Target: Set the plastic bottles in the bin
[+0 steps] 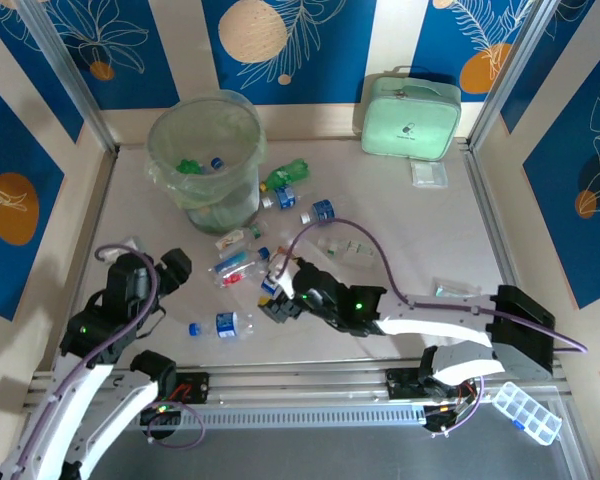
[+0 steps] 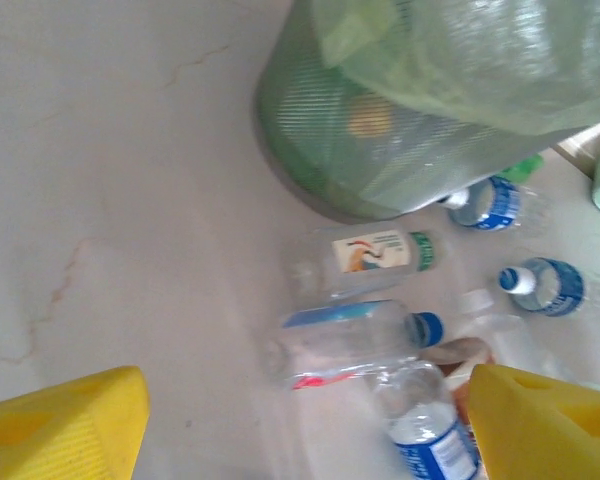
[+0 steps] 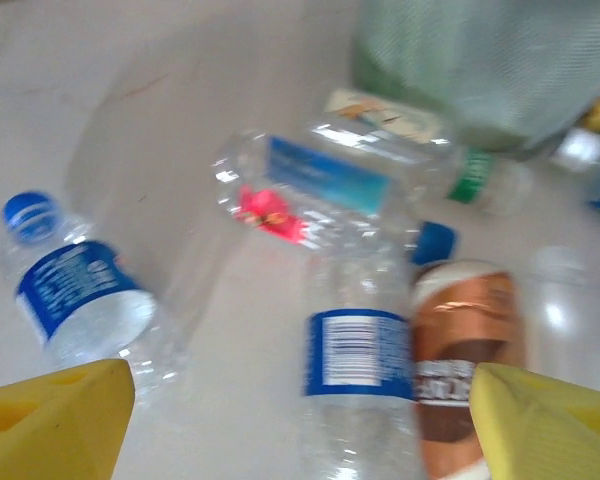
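The bin (image 1: 158, 150), lined with a pale green bag, already holds a few plastic bottles (image 1: 190, 166). The others lie scattered on the table (image 1: 430, 230) just in front of the bin and to its right. A green bottle (image 1: 285, 176) lies close to the bin's right side, and a white-labelled bottle (image 2: 375, 255) with a green cap lies just before its base. A mint green case (image 1: 410, 118) stands well to the right of the bin. The left gripper (image 1: 173, 266) hangs in front of the bin, slightly to its left, jaws spread wide and empty. The right gripper (image 1: 277, 290) sits in front of the bin and to its right, low over the bottles, jaws also spread. In its wrist view a blue-labelled bottle (image 3: 355, 365) and a brown drink bottle (image 3: 467, 350) lie side by side between the fingers (image 3: 50, 425), neither pinched.
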